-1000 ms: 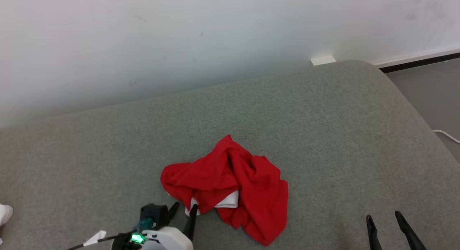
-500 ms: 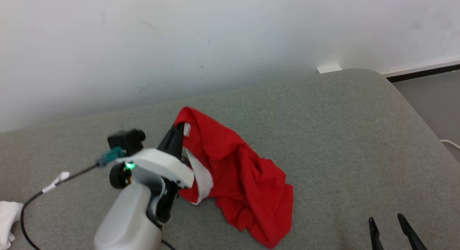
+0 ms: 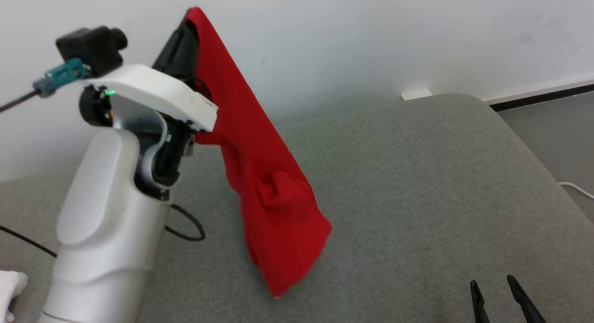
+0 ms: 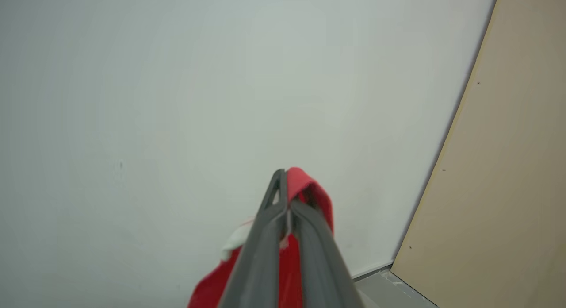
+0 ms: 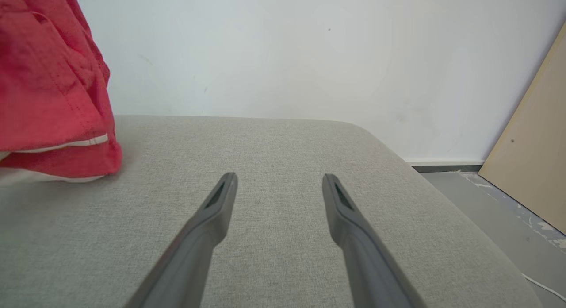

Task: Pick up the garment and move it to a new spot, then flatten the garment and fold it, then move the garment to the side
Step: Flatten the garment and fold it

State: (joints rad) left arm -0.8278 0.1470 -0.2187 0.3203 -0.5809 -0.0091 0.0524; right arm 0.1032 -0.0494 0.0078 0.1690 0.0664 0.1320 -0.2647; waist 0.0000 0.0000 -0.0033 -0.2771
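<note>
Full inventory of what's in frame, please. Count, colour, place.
garment: 1, red with white trim, hanging from the left gripper, lower end down at the cushion
cushion: 1, grey upholstered, under everything
wall: 1, white, behind the cushion
board: 1, beige, leaning on the wall at the right
cable: 1, white, on the floor at the right
floor: grey, right of the cushion
cloth: 1, white, lower left edge
left forearm: 1, pale, raised at the left
left gripper: 1, dark, shut on the garment
right gripper: 1, dark, open, low over the cushion
</note>
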